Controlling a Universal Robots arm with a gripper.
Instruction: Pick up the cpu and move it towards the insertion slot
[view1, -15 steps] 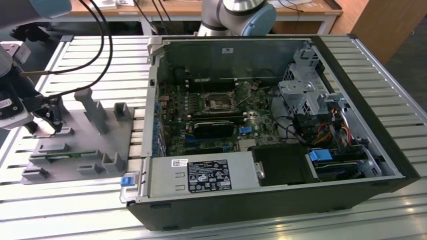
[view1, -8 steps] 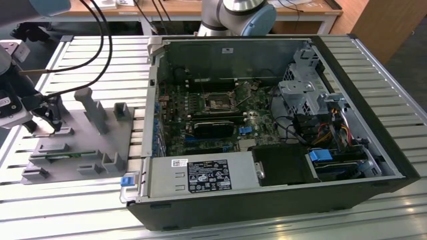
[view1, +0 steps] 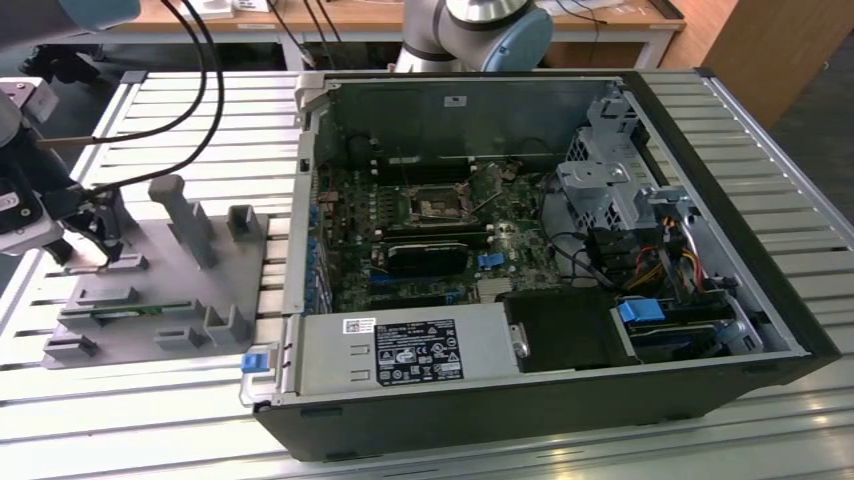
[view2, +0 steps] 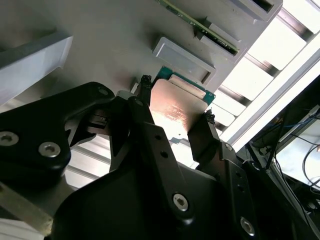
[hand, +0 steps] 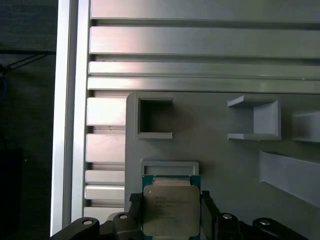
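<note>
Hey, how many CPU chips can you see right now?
1. The cpu is held in the gripper, at the grey fixture plate. Another could be hidden inside the computer case.

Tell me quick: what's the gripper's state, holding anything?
Gripper: closed, holding the chip by two opposite edges.

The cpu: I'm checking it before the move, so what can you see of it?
The cpu is a flat square chip: a silvery metal lid with faint print, on a green board showing as a thin rim. It sits between the tool's black fingers, which press two opposite edges, above the grey fixture plate. Whether it rests on the plate is unclear.
</note>
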